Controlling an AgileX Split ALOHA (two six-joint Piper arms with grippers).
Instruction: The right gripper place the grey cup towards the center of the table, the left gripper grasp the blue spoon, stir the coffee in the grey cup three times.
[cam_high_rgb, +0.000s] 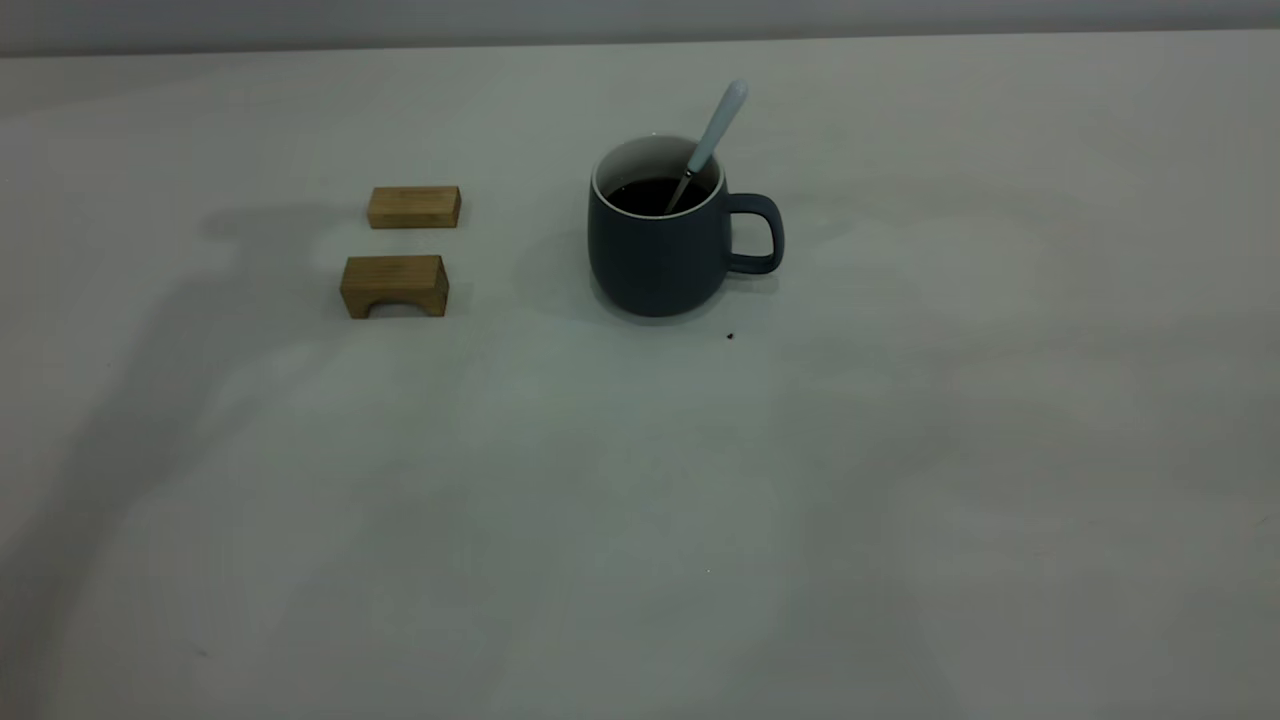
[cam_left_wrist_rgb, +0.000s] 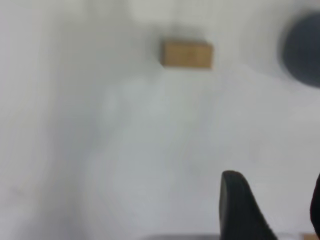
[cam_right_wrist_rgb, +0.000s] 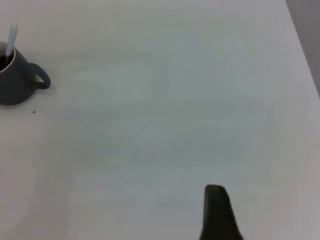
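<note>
- Near the table's (cam_high_rgb: 900, 520) middle stands the grey cup (cam_high_rgb: 660, 250), upright, loop handle toward my right side; coffee (cam_high_rgb: 655, 195) dark inside it; the blue spoon (cam_high_rgb: 712, 135) leans against the rim, bowl in the liquid, handle sticking up and free.
- My left gripper (cam_left_wrist_rgb: 272, 210): out of the exterior view; the left wrist view shows one dark finger (cam_left_wrist_rgb: 240, 205) and the edge of another with clear table between them, so spread, holding nothing; it hangs well apart from the cup, which shows only as a dark shape (cam_left_wrist_rgb: 302, 50) at the frame's edge.
- My right gripper (cam_right_wrist_rgb: 217, 215): only one dark fingertip visible in the right wrist view; spread; nothing seen held; cup (cam_right_wrist_rgb: 17, 80) far off across bare table.
- Step in hand, my judgement: cup placement looks done; spoon stands in the coffee with neither gripper on it; whether stirring is finished or yet to come I cannot tell from this alone.
- If stirring remains: left gripper must travel over to the cup, pinch the pale handle high above the rim, then circle gently; risk is nudging the cup or slopping coffee.
- Count: one cup; one spoon; two wooden blocks, a flat one (cam_high_rgb: 413, 207) and an arched one (cam_high_rgb: 394, 285), well left of the cup; one small dark speck (cam_high_rgb: 730, 336) just beside the cup's base.
</note>
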